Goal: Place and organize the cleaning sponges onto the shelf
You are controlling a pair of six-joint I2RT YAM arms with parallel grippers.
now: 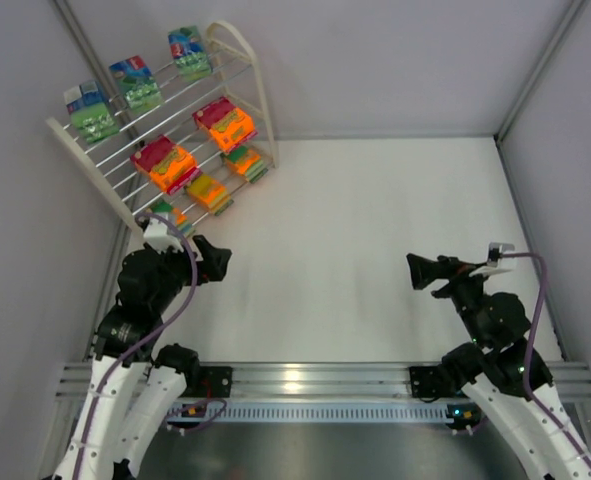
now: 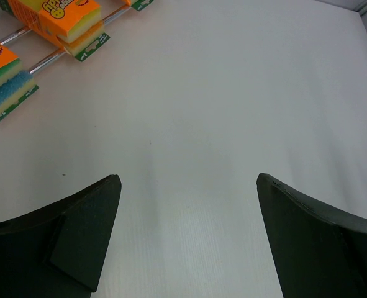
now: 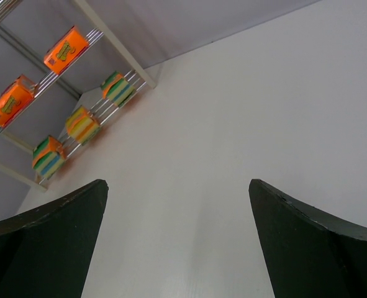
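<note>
Eight cleaning sponges (image 1: 163, 162) sat on the shelf (image 1: 190, 95) at the counter's (image 1: 375, 220) far-left corner. My left jaws stood nearer, my right jaws well apart. Both gaped wide, holding nothing.

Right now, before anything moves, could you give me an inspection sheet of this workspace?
Surface: white table, no packs lying on it.
Job's things: eight sponge packs, all on the white shelf in the far left corner; three green on top, two orange in the middle, three on the lowest tier.
Clutter: nothing seen.
Grippers: left pincer and right pincer both open, empty, above the table.
Cables: a purple cable runs along each arm, caught on nothing.
Surroundings: pale walls; aluminium rail at the near edge.
</note>
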